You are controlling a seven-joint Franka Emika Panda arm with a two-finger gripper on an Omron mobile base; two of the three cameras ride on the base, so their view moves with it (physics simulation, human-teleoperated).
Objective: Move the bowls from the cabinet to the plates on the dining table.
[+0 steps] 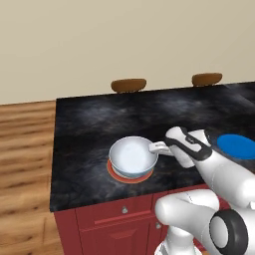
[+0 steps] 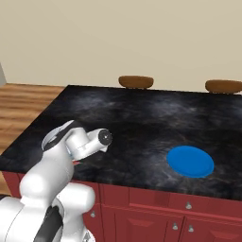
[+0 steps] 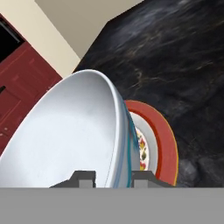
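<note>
White arm links fill the lower right of the left base view, and beyond them the gripper (image 1: 158, 147) is seen clamped on the right rim of the white bowl (image 1: 132, 156). That bowl is set over the orange-red plate (image 1: 130, 176), whose edge shows as a crescent under its base; the rim grip is judged to be kept so the bowl can be lowered squarely before release. Off to the right the blue plate (image 1: 236, 146) lies bare on the black marbled desk (image 1: 89, 124), presumably reserved for the second bowl. Two brown stools (image 1: 128, 84) are seen past the far edge.

From the right base view, the arm hides the bowl, and the blue plate (image 2: 190, 161) is seen well apart from the wrist.

Through the hand view, the fingers (image 3: 85, 177) are shown pinching the bowl's rim (image 3: 118, 131), one inside and one outside, with a blue-teal band visible on the outer wall. The orange-red plate (image 3: 164, 140) lies just beneath.

No brand, label or writing can be read anywhere.
</note>
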